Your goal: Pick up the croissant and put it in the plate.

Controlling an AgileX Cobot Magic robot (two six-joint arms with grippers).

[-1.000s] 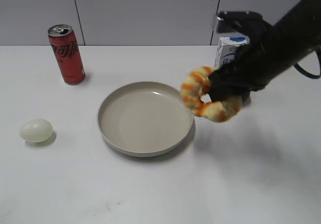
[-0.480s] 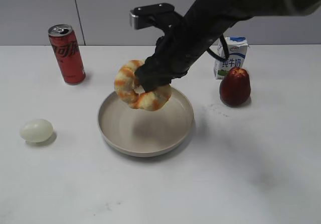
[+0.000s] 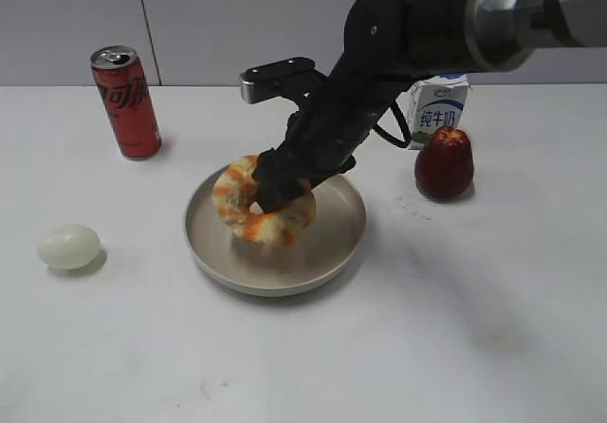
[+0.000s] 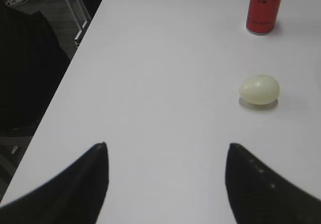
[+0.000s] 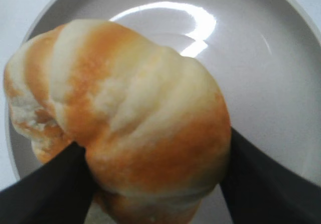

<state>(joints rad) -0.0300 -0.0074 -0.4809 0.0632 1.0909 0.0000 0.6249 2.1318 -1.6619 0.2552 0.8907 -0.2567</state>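
Open beside the croissant (image 3: pixel 263 207) inside the plate (image 3: pixel 346 245), right gripper (image 3: pixel 277 188) low over the dish; left gripper (image 4: pixel 165 151) spread wide above bare table (image 4: pixel 165 73), near the egg (image 4: pixel 259 89).

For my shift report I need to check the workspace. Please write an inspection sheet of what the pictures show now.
Surface: white table, no spills seen.
Job's things: croissant resting tilted in the plate, its lower edge at or near the plate floor.
Clutter: red can, egg, milk carton, red apple.
Grippers: right gripper open at croissant; left gripper open, empty.
Cables: black cable looping at the right arm.
Surroundings: grey panelled wall.
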